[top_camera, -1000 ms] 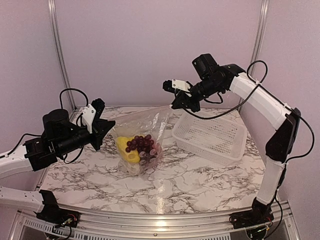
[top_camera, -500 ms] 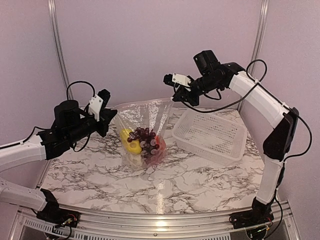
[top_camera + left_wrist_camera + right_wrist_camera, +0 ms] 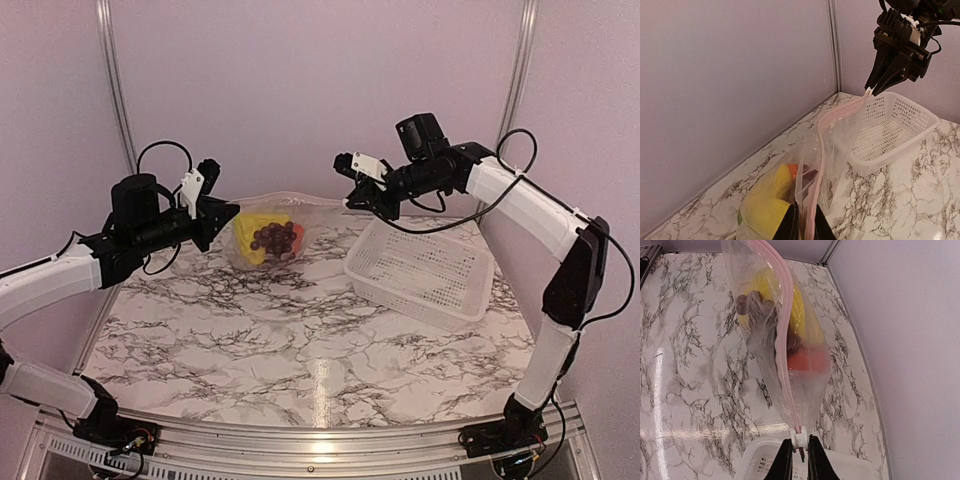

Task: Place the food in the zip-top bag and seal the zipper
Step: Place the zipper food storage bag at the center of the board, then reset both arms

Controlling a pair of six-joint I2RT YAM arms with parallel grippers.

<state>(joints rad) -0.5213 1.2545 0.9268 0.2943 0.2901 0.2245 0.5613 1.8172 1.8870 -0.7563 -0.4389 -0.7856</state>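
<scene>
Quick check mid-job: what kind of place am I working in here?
Probably a lab test cell: a marble-patterned table, plain wall panels and aluminium posts at the corners.

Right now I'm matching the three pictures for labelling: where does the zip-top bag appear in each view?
Top external: zip-top bag in the upper middle, left of the white basket.
Left wrist: bag rises from bottom centre to upper right, with the basket at right.
Right wrist: bag runs from top centre down to bottom centre, with the basket at the bottom edge.
Shared landmark: the white basket.
</scene>
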